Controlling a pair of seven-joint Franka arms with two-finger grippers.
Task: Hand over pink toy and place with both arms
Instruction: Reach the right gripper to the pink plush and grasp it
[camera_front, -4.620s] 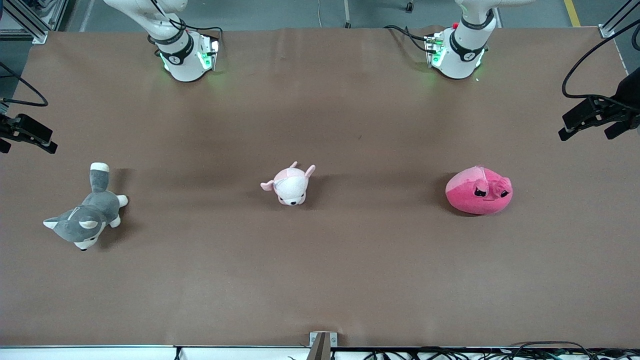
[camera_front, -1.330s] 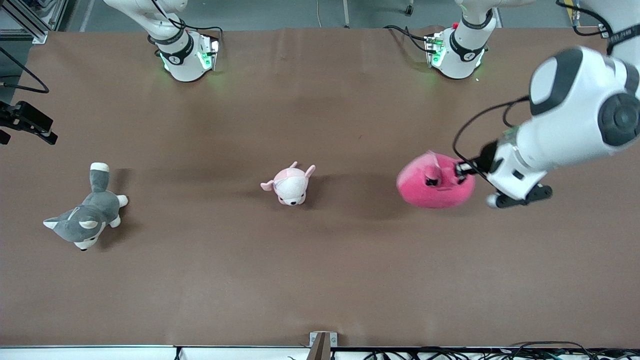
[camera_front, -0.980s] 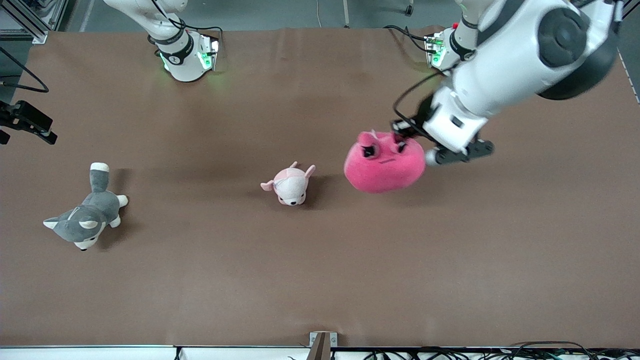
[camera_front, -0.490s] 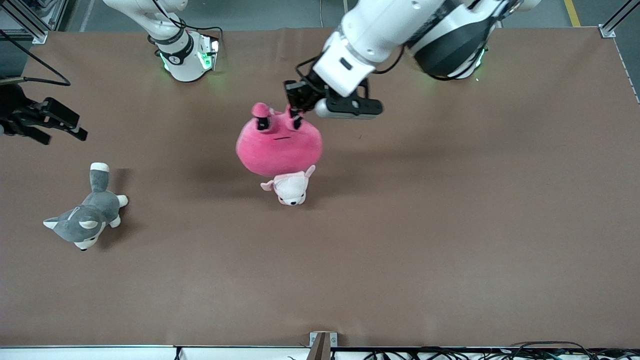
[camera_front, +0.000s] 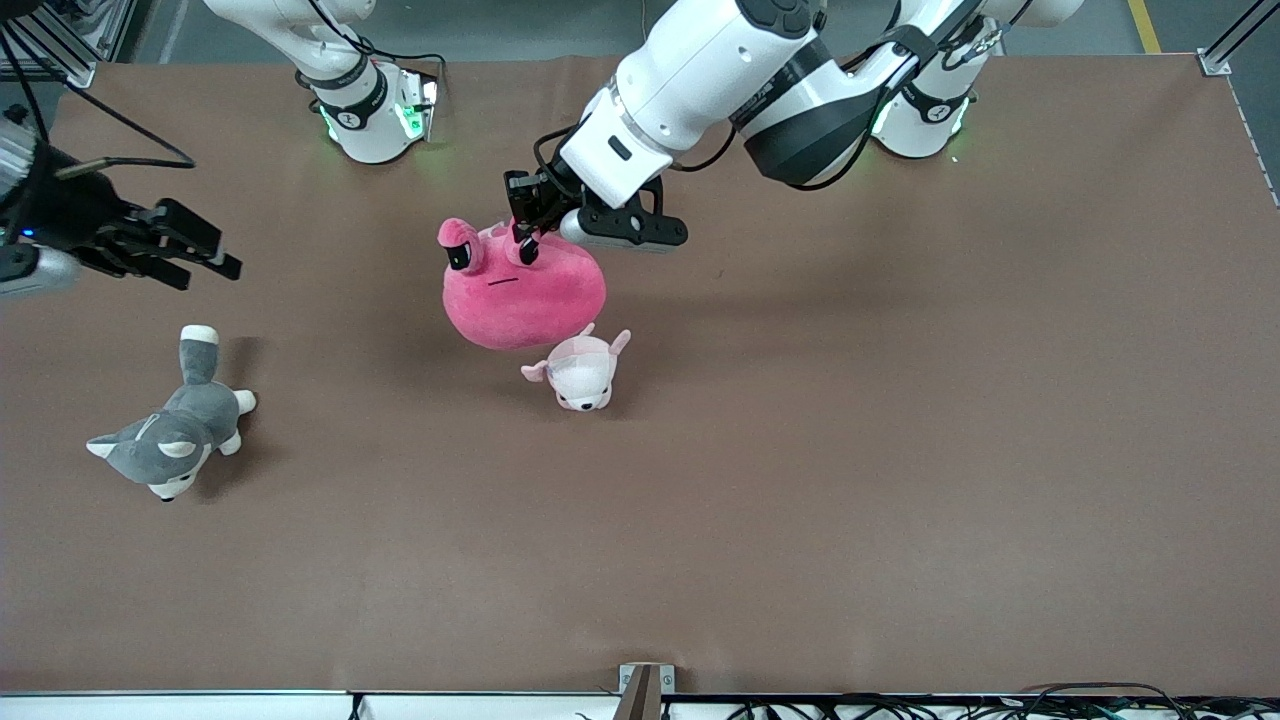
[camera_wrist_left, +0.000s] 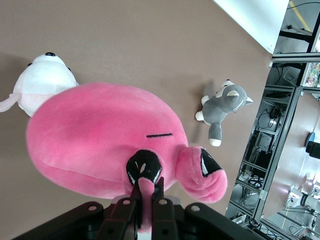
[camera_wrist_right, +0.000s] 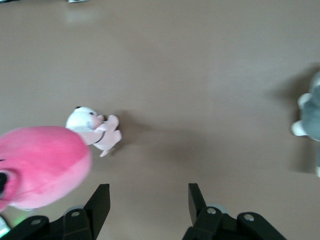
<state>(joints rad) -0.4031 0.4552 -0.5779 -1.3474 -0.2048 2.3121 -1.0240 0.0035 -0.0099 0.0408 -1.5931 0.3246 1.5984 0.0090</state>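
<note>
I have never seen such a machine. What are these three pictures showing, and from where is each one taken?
Two white robot arms work at a brown table. The wide picture looks down from a high camera facing them; the other two come from cameras on each arm's wrist. The left gripper is shut on a nub of the pink toy, holding it in the air above the table's middle, over the small pale plush animal. A grey husky plush lies toward the right arm's end. The right gripper is open and empty, above the table near the husky.
</note>
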